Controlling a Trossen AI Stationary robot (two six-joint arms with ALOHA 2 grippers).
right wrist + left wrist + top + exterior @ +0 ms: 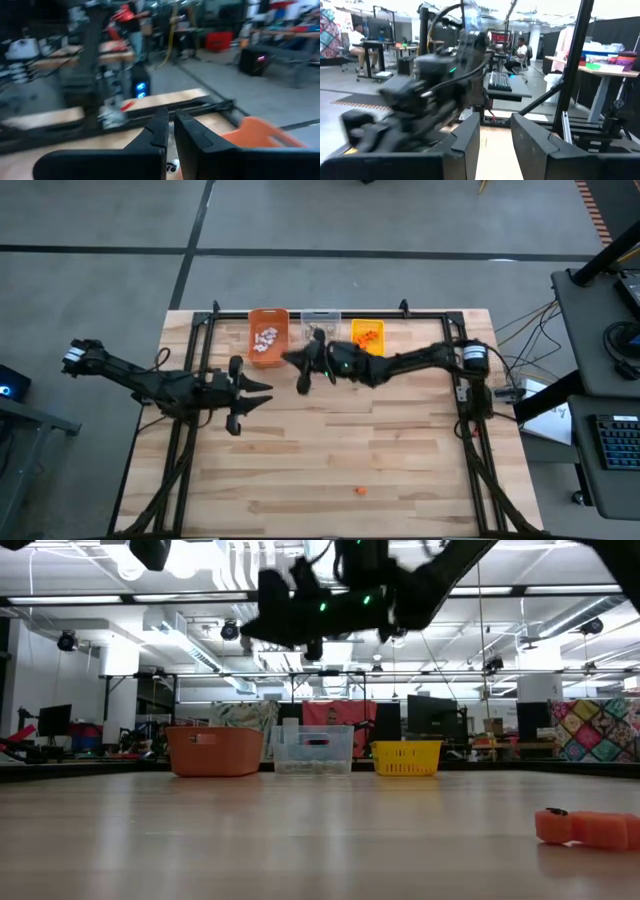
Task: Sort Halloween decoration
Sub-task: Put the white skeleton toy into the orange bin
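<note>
On your table (330, 460), the nearest thing to the front edge is a lone orange trinket (361, 491), well apart from both arms and not yet sorted; in the low view it lies close to the camera as a small orange block. Farther back, well short of the orange bin (268, 332), your left tool (258, 396) hangs over the table with its fingers part-way apart and nothing between them, apparently waiting. Beyond it, your right tool (300, 370) sits just beside the orange bin's front corner, raised above the table, fingers pinched narrow. The right wrist view shows something tiny and pale right at the tips, so it may be carrying a white trinket, though you cannot be sure. That would fit its position, since the orange bin already holds white trinkets (266, 340). At the far edge, the clear bin (320, 319) sits just beside the orange bin, and past it the yellow bin (366, 333) holds orange pieces (368, 336).
</note>
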